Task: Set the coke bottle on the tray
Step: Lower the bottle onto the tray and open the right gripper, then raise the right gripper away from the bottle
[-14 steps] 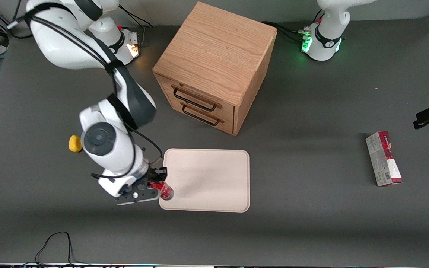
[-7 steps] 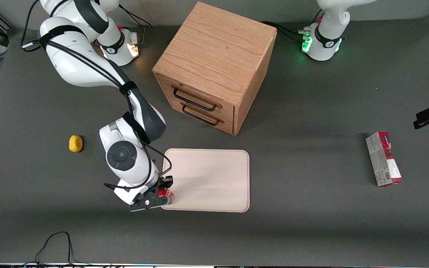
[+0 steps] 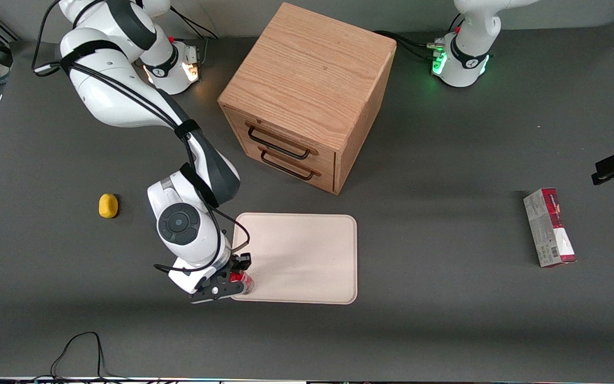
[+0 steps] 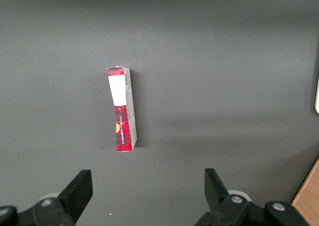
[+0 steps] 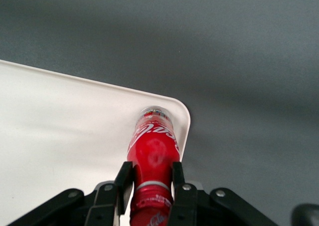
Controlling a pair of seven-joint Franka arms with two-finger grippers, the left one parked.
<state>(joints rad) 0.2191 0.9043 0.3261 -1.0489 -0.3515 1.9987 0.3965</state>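
Red coke bottle (image 5: pixel 152 153) clamped at its neck between the hand's (image 5: pixel 151 186) fingers (image 5: pixel 123 182), clear base over the tray's (image 3: pixel 307 256) corner nearest the front camera at the working arm's end; whether it touches cannot be told. Since half a second ago the hand (image 3: pixel 231 278) has edged slightly inward over that corner; a second ago the arm hid part of the lemon (image 3: pixel 107 205), now fully visible. Dark grey surface (image 3: pixel 445 320) also carries a wooden drawer cabinet (image 3: pixel 307 96), farther from the camera than the tray, and a red-and-grey carton (image 3: pixel 549 227) toward the parked arm's end.
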